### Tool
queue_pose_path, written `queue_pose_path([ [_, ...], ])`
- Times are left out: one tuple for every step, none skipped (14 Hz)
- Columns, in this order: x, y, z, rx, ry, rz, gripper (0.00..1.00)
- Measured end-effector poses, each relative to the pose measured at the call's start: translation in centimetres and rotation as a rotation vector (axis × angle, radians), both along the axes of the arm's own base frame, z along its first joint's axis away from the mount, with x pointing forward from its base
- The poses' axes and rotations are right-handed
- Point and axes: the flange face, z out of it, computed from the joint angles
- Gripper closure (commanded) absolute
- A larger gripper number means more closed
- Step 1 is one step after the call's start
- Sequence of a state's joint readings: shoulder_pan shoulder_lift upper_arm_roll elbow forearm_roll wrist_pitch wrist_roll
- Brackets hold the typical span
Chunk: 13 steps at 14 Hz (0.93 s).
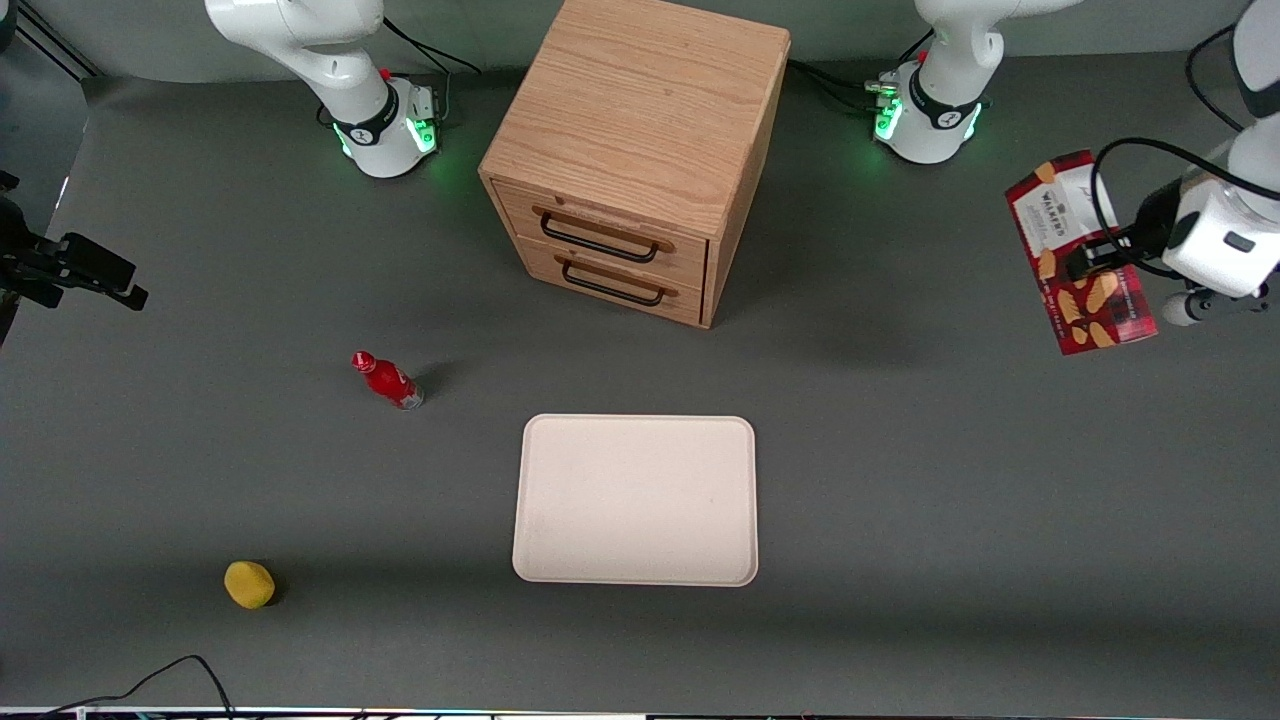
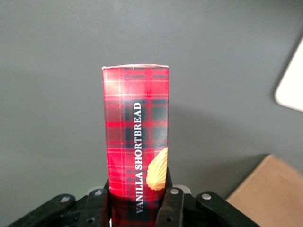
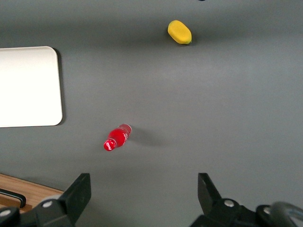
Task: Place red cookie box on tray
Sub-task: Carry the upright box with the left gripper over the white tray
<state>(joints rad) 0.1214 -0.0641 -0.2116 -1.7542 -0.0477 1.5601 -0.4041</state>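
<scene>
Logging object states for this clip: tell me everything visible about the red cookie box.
The red cookie box is a long red tartan carton, apparently cardboard, with a white label panel, golden cookie pictures and "VANILLA SHORTBREAD" printed on one narrow side. It looks closed and undamaged. The hand is shut on it, fingers pressing opposite faces, holding it off the table at the working arm's end, well away from the tray.
</scene>
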Motion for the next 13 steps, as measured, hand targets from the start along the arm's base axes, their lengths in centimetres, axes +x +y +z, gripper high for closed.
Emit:
queue_pose_path([
  [0.1,-2.5,0.7,-0.003,-0.013,0.05,0.62],
  [0.3,-4.9,1.1,-0.001,-0.021,0.095,0.62],
  [0.6,-7.4,1.2,0.0,-0.023,0.138,0.62],
  [1.0,-9.9,0.9,-0.002,-0.021,0.176,0.63],
  [1.5,-12.4,0.3,-0.008,-0.021,0.203,0.63],
  [1.9,-14.8,-0.6,-0.013,-0.025,0.22,0.62],
  [2.3,-17.3,-1.6,-0.015,-0.032,0.229,0.62],
  [2.5,-19.4,-2.6,-0.011,-0.039,0.23,0.62],
  [2.7,-21.2,-3.4,-0.01,-0.044,0.227,0.62],
  [3.1,-22.5,-4.1,-0.015,-0.048,0.22,0.62],
  [3.5,-23.4,-4.6,-0.016,-0.052,0.209,0.63],
  [3.9,-24.3,-5.1,-0.003,-0.066,0.189,0.63],
  [4.1,-25.5,-5.7,0.021,-0.085,0.166,0.63],
])
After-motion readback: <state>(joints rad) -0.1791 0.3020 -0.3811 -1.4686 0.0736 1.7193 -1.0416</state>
